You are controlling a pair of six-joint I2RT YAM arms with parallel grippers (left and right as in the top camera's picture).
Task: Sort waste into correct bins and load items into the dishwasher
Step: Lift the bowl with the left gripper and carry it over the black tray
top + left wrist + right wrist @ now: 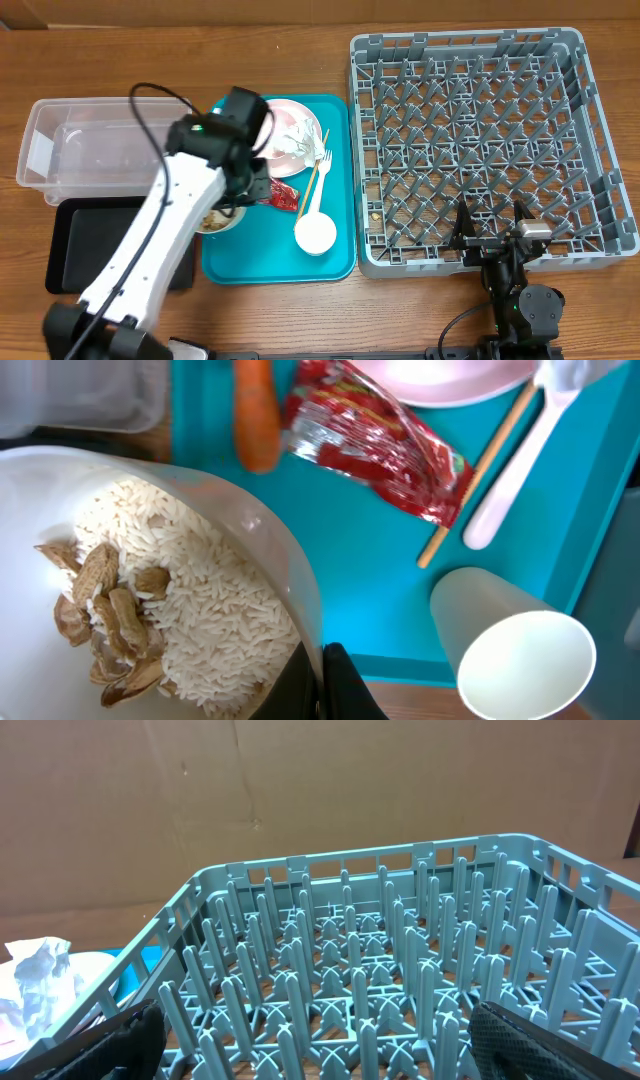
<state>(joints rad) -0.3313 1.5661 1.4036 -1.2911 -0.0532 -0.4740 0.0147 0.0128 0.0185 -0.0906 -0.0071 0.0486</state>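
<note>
My left gripper (pixel 322 682) is shut on the rim of a white bowl (pixel 150 590) that holds rice and peanut shells. In the overhead view this bowl (pixel 213 222) is held in the air over the teal tray's left edge, under my left arm. On the tray are an orange carrot (pixel 256 420), a red wrapper (pixel 375 445), a chopstick (pixel 480 475), a white fork (pixel 510 470) and a white cup (pixel 510 650) standing on end. The pink plate (pixel 295 125) carries crumpled napkins (pixel 293 142). My right gripper (pixel 492 228) stands open at the front edge of the grey dish rack (pixel 480 140), holding nothing.
A clear tub (pixel 90 150) stands left of the teal tray (pixel 270 258), and a flat black tray (pixel 90 245) lies in front of the tub. The dish rack (pixel 380 970) fills the right wrist view, its pegs bare.
</note>
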